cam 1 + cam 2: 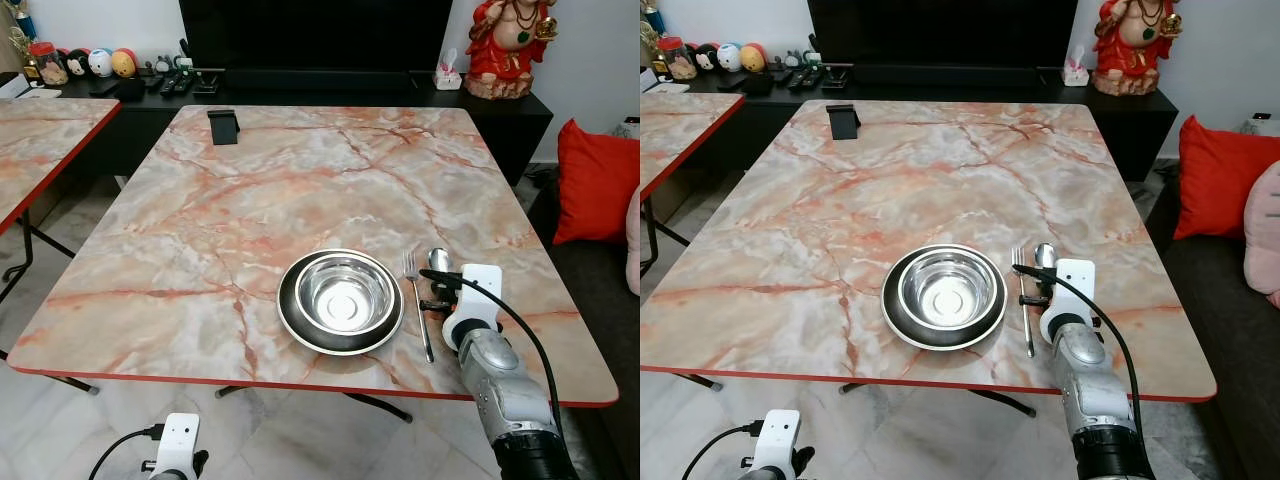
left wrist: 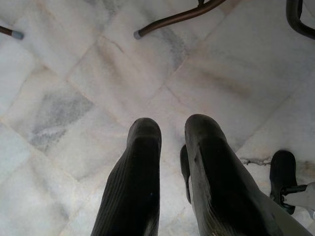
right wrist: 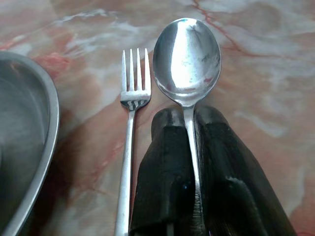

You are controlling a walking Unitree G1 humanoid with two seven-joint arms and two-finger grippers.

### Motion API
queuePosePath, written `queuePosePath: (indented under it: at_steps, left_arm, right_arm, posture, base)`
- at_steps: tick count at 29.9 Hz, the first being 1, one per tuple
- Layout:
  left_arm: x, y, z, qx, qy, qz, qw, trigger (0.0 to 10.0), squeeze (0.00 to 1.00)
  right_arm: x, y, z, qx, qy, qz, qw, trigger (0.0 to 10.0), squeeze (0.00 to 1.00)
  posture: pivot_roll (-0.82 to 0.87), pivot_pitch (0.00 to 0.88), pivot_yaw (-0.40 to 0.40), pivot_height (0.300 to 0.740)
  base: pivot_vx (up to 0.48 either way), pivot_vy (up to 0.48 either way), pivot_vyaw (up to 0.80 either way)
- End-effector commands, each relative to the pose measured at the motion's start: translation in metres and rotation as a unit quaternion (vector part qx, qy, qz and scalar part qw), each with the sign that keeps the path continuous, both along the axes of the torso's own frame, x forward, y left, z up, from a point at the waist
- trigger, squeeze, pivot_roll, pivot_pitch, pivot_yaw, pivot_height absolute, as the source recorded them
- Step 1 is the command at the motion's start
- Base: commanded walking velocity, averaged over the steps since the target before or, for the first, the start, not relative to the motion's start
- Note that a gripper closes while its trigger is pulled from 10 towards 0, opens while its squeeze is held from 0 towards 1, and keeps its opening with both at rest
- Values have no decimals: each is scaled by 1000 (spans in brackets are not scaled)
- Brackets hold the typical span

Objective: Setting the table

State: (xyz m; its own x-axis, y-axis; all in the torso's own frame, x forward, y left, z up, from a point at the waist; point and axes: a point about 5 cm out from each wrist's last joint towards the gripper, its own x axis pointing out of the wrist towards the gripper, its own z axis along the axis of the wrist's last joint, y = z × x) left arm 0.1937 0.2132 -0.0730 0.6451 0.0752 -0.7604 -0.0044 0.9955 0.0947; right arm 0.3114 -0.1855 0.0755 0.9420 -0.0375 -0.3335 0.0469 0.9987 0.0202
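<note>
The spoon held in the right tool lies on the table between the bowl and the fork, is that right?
Not quite. The spoon is held in the right tool on the table, but the fork lies between the bowl and the spoon, so the spoon is outermost. The right wrist view shows it.

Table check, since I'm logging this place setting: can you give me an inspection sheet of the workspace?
Surface: marble-pattern table with red edge.
Job's things: steel bowl sits on a dark plate; fork lies right of the plate; spoon lies beside the fork.
Clutter: black stand at the far edge.
Hands: right hand shut on the spoon's handle; left hand hangs low over the floor, fingers slightly apart.
Cables: black cable along the right arm.
Surroundings: red cushion, red statue, second table at left.
</note>
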Motion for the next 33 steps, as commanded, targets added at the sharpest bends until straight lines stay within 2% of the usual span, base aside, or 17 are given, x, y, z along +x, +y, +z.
queuePosePath:
  at_steps: [1,12,25,33]
  left_arm:
    - [-2,1,-1,-1,6,-3,1000,10000,0]
    - [-3,1,-1,-1,5,-4,1000,10000,0]
    - [-2,2,-1,1,5,-1,1000,10000,0]
    - [-2,3,0,2,4,-2,1000,10000,0]
  right_arm:
    - [-3,-4,-2,-11,-2,-1,1000,10000,0]
    - [-10,-13,-7,-53,5,-10,999,10000,0]
    - [-7,-15,-5,-46,-9,-18,999,10000,0]
    - [-5,-10,-5,-37,-19,-11,999,10000,0]
  posture:
    - [-25,0,0,740]
    - [-24,0,-2,740]
    - [-15,0,1,740]
    - [-13,0,4,740]
  base:
    - [0,0,0]
    - [0,0,0]
    - [0,0,0]
    - [0,0,0]
